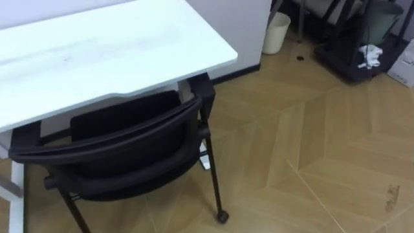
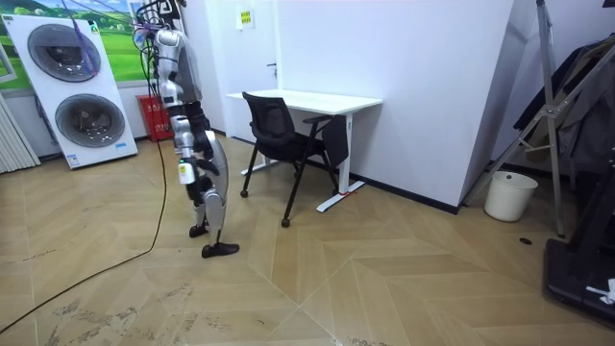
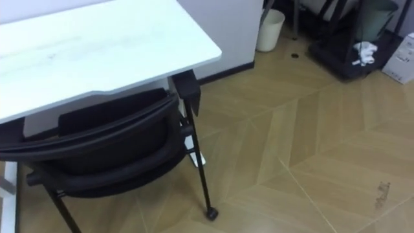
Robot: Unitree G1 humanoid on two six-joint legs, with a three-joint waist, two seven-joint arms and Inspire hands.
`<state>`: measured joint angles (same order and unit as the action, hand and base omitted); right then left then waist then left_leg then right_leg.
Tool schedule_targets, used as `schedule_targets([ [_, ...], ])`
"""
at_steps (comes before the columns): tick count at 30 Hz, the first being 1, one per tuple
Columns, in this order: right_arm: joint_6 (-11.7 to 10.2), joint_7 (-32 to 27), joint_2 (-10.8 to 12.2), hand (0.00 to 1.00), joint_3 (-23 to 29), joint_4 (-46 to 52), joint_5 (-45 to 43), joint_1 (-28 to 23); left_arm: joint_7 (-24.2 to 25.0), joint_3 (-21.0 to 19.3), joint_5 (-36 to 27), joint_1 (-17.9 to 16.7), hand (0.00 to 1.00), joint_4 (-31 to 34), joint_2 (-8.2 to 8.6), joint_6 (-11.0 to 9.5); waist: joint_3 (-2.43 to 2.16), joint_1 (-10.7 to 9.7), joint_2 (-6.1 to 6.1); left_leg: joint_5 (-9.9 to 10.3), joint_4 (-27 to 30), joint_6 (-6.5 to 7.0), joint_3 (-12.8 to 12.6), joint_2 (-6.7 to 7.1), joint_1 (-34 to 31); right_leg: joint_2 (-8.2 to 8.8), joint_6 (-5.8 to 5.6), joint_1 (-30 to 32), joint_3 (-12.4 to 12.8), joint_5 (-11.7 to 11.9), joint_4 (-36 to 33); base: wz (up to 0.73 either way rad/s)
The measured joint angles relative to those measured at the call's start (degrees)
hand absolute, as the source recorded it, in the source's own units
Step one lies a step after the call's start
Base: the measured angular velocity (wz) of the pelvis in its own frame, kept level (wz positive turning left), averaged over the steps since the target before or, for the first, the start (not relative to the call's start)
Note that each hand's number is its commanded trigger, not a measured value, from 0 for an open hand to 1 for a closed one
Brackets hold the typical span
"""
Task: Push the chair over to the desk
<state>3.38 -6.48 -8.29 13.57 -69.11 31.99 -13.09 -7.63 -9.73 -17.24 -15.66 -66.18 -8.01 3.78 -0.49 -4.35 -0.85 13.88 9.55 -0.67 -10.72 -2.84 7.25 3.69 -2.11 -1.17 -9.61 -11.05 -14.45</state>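
Chair at the white desk, robot apart from it.
The desk (image 1: 97, 52) lies at 10 o'clock; the black chair (image 1: 123, 139) stands at 7 o'clock, seat partly under the top. Right hand (image 2: 186, 174) hangs low; I cannot tell its fingers.

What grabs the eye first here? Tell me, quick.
The black chair sits at the eye views' lower left, drawn up to the white desk. In the room view the robot stands a little way off from it, with two stacked washing machines at that view's left.
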Motion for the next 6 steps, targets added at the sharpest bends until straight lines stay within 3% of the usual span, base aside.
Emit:
schedule_targets([
  [3,0.3,2.3,0.1,0.0,-2.3,0.2,-1.0,2.3,2.2,3.2,0.1,2.6,0.0,0.6,0.33,0.0,0.14,0.0,0.24,0.0,0.1,0.03,0.5,0.04,-0.8,-0.04,-0.15,0.0,-0.8,0.1,0.9,0.12],
  [6,0.5,3.9,0.2,0.0,-4.0,0.3,-1.1,2.9,3.2,4.4,0.1,3.4,0.0,1.1,0.23,0.0,0.77,0.0,0.6,0.0,0.1,0.03,0.6,0.06,-1.2,0.0,-0.23,0.2,-0.8,0.1,1.1,0.04],
])
